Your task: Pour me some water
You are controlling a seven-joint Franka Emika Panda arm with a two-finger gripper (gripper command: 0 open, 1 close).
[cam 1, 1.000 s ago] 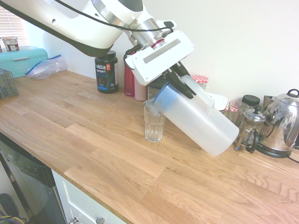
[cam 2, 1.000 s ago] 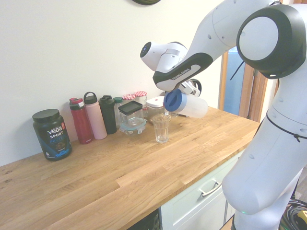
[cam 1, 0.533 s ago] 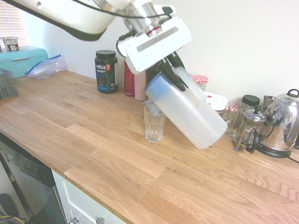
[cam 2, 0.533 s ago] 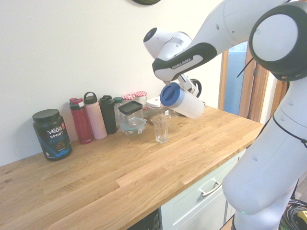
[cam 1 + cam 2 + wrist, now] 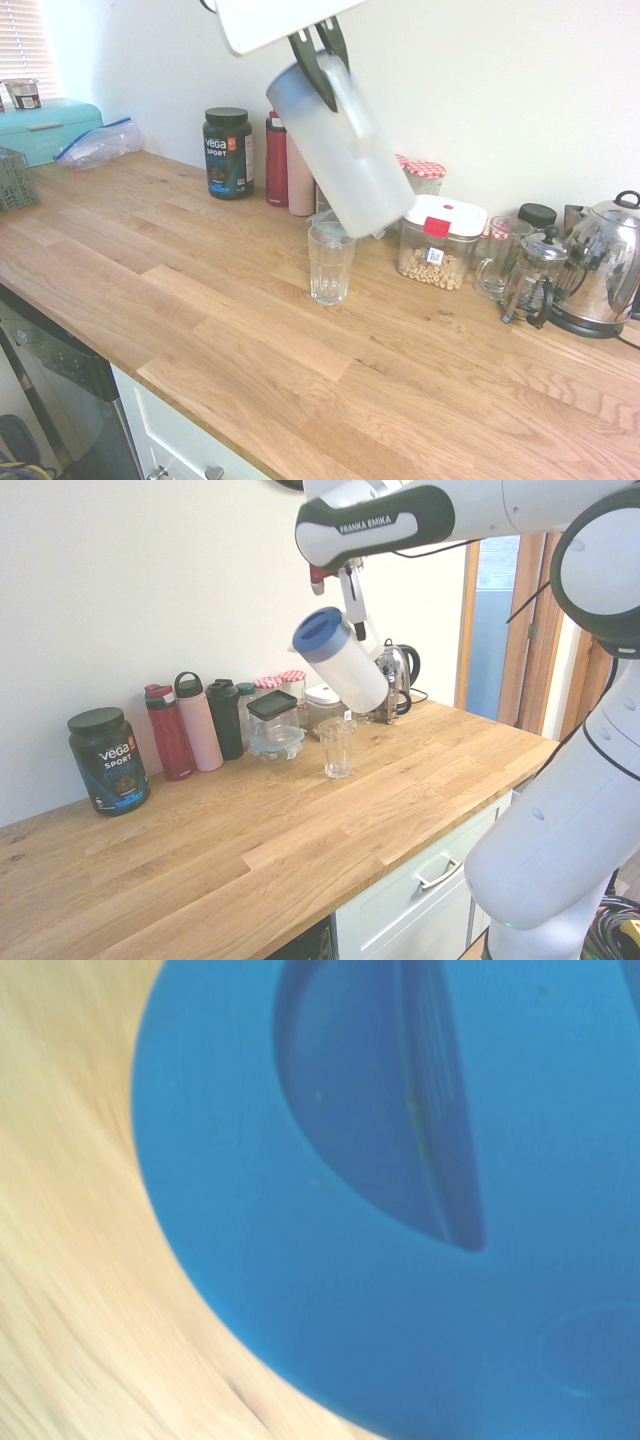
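In the first exterior view, the gripper (image 5: 322,65), upper centre, is closed on the handle of the frosted pitcher (image 5: 345,155), tilted above the drinking glass (image 5: 330,265); ease it upright smoothly, keeping its base clear of the rim. In the second, the blue lid (image 5: 320,632) faces upper left, so any further pour wants the spout realigned first.

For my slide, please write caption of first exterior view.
Gripper holds tilted pitcher above glass.
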